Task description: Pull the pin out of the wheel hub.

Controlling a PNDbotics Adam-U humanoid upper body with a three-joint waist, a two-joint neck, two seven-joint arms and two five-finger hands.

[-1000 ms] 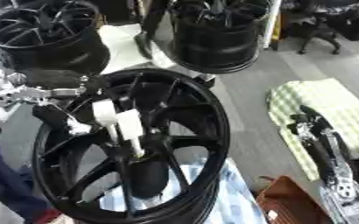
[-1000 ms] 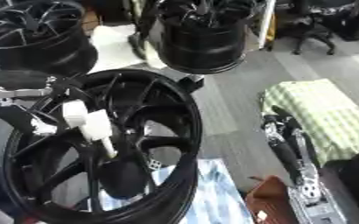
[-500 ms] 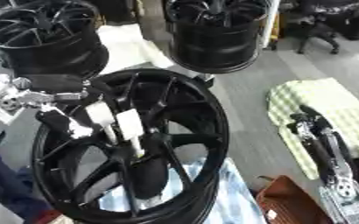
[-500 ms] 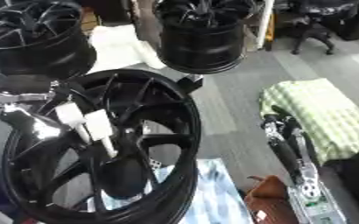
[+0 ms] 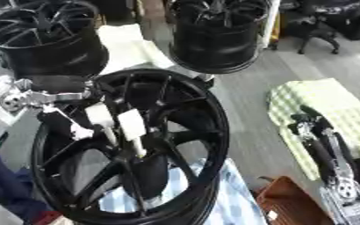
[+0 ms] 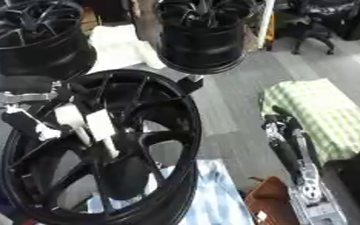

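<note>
Left eye view: a glossy black spoked hub [image 5: 129, 145] stands tilted at the lower left, its round rim ringing thin radiating spokes. The robot's left hand [image 5: 99, 118], black with dark fingers [image 5: 131, 125], reaches in from the left across the hub's open face, fingers pointing down toward the centre and held apart over the spokes. Two pins with white, flat-sided heads show plainly there, but whether the fingers pinch the left one cannot be told. Behind the hand, two more black wheels [image 5: 214, 35] stand on the grey floor. To the hand's right, well apart, lies a soft green-and-white checked cloth [image 5: 329, 110], and over its near edge the right hand [image 5: 310, 127], dark and slender, hangs on a silver-jointed arm; its fingers' state cannot be told. A brown, box-like object [image 5: 287, 202] sits below that arm.

Right eye view: the same hub fills the lower left, with a pale blue striped cloth [image 6: 214, 197] crumpled under its lower rim, below and to the right of the left hand.
</note>
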